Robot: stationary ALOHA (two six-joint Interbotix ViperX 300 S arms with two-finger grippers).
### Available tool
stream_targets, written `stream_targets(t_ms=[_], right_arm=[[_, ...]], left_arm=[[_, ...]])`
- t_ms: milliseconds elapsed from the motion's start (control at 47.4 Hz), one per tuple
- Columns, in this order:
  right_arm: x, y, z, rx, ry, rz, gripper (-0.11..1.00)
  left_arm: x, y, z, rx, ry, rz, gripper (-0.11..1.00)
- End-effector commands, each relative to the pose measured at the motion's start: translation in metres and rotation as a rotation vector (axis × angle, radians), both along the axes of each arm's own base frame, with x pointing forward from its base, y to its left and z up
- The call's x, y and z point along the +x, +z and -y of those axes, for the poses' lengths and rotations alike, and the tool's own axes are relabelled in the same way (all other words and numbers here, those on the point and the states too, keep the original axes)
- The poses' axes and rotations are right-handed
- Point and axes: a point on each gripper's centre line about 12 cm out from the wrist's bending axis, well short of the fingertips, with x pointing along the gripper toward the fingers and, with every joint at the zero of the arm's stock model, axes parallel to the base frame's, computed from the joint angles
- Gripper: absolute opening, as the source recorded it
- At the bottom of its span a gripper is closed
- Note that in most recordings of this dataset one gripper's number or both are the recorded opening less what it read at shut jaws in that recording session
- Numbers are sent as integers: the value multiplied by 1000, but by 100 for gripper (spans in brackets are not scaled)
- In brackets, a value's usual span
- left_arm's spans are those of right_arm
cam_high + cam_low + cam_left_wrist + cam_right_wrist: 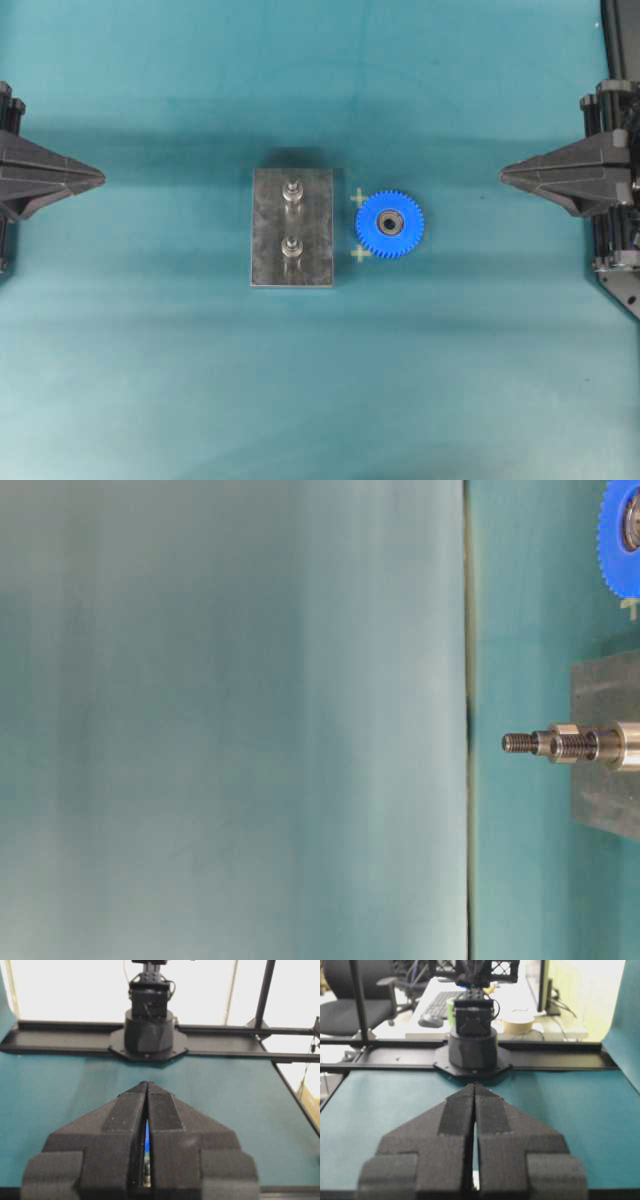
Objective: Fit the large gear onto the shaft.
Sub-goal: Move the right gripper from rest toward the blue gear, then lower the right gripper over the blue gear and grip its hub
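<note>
With both sets of jaws pressed together and empty, well apart from the large gear [389,224] lying flat just beside the steel plate [265,230], the shaft [292,247] could be missed if the bore is tilted.

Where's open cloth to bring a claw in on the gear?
Bare cloth spans from the gear to the shut right claw, also above and below it. Its left side is tight: the plate with two shafts sits close. Left claw has bare cloth up to the plate.
</note>
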Motion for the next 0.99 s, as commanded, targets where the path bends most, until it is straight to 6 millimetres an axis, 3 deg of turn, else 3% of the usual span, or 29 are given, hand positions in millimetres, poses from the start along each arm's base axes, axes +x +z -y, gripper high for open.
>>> stream_targets(t_ms=[0, 148, 211, 380, 528, 781, 971], right_arm=[[2, 3, 2, 55, -6, 7, 1], [1, -5, 13, 364, -68, -42, 1], [1, -11, 15, 418, -80, -106, 1], [7, -20, 23, 420, -132, -339, 1], [18, -34, 32, 429, -183, -623, 1], [60, -64, 45, 271, -192, -946, 1], [83, -88, 52, 195, -168, -1083, 1]], left_arm=[[5, -3, -1, -29, 3, -34, 0], [14, -8, -2, -62, 6, -124, 0], [18, -8, -1, -60, 5, -143, 0], [27, -5, -2, -61, 10, -187, 0], [37, -22, -3, -56, 17, -353, 0], [43, -32, -3, 26, 11, -462, 0], [48, -43, -3, 55, 4, -531, 0]])
